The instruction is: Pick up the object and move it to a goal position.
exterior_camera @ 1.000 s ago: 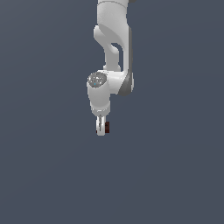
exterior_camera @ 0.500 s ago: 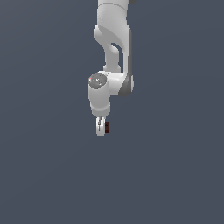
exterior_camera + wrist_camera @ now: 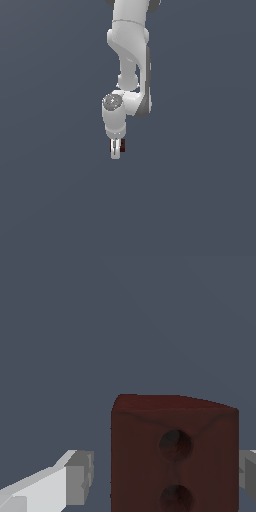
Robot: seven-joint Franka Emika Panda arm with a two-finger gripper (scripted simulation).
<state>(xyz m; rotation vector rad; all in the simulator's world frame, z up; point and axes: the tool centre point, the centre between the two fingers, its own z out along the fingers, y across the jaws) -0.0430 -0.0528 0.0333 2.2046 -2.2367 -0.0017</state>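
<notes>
Arm hangs straight down mid-frame in the exterior view, gripper (image 3: 116,150) at the bottom. Block (image 3: 122,145) sits at the fingertips, poking out on the exterior view's right side of the white fingers. No goal marker visible, plain grey background, can't tell surface contact.

Wrist view: block (image 3: 174,453) fills the space between the fingers (image 3: 75,478); two round holes in the face toward the camera. The other pad seems to touch the block's side at the frame edge; this one shows a gap. So jaws are narrowed around the block but full clamp isn't confirmed, can't tell.

Handling guess: rigid, brick-like, light, not fragile. Flat sides give good pad contact. Grip across the narrow width, centred, pads on the plain faces, not over the holes. Off-centre hold could let it pivot.
</notes>
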